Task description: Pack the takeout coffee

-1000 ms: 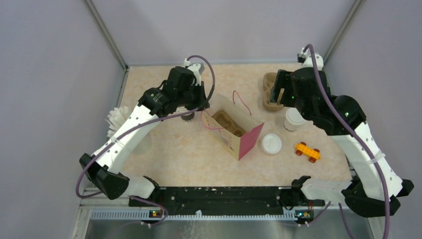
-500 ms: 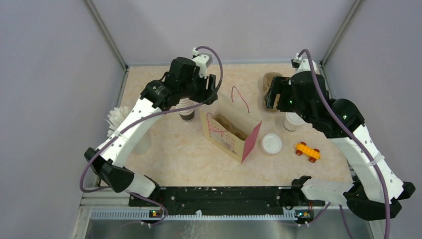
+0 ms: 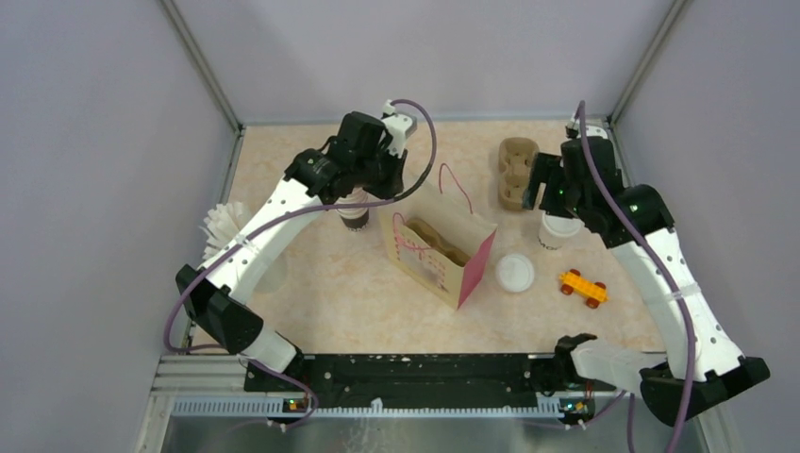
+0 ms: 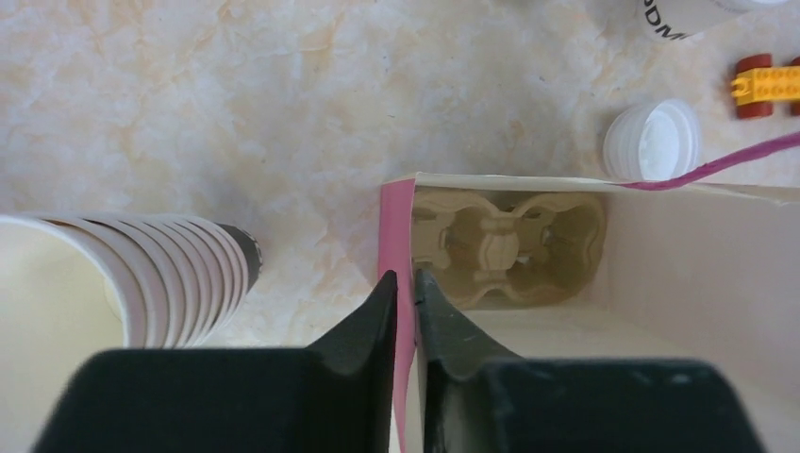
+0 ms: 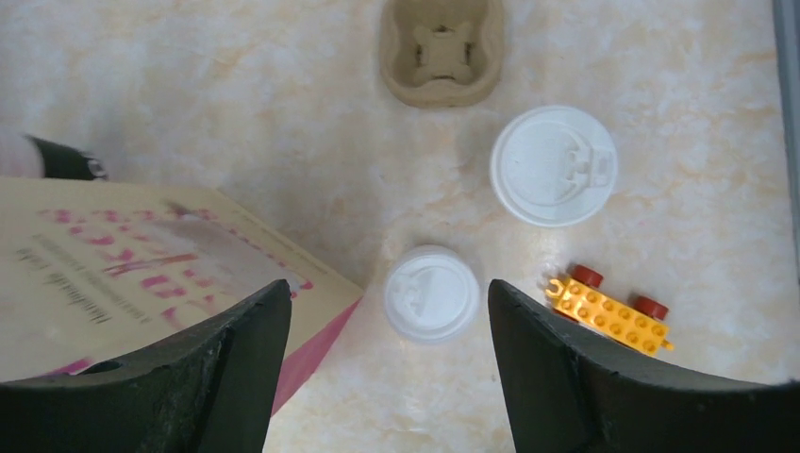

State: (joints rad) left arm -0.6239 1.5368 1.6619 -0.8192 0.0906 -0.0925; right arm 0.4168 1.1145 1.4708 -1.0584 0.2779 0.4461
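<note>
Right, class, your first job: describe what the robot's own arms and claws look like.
The left arm and right arm match: white tubular links, black joint housings, black bases. A purple cable loops along each. The left claw and right claw are black, each with two wedge-shaped fingers tapering to the tips.

Top external camera fixed high behind the near edge of the table [image 3: 321,293], looking down over all of it, left wrist camera pointing straight down, close above the rim of the paper bag [image 4: 679,274], right wrist camera higher, facing down, all three views sharing bag, loose lid [image 5: 432,293], takeout coffee [image 5: 554,165].
</note>
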